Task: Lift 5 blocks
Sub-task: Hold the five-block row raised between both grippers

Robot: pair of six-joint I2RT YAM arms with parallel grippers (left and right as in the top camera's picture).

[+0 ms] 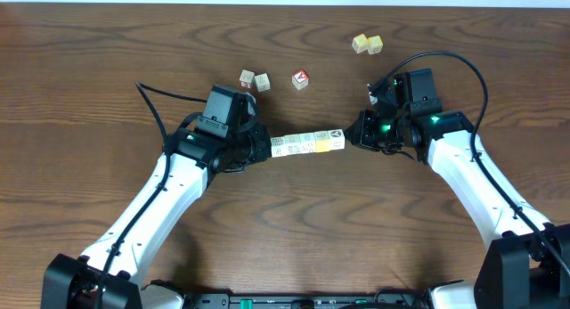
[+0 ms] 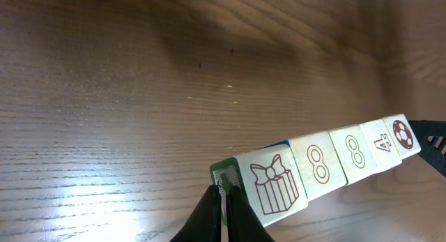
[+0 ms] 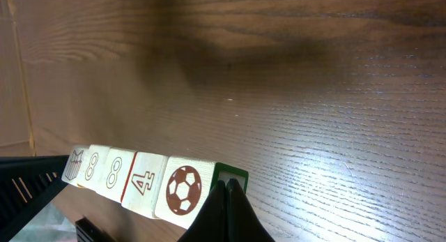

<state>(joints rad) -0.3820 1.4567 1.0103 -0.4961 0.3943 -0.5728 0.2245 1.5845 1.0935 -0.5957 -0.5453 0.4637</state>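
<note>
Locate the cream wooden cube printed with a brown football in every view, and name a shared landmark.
Overhead: cream wooden football cube, right end of the row of five cream cubes; print unreadable.
Left wrist: football cube, far end, upper right.
Right wrist: football cube, nearest, bottom centre-left.
Shared landmark: that row of five cream cubes.

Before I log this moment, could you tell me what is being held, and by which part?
The row of five blocks, squeezed end to end: the shut left gripper presses one end face, the shut right gripper the other.
</note>
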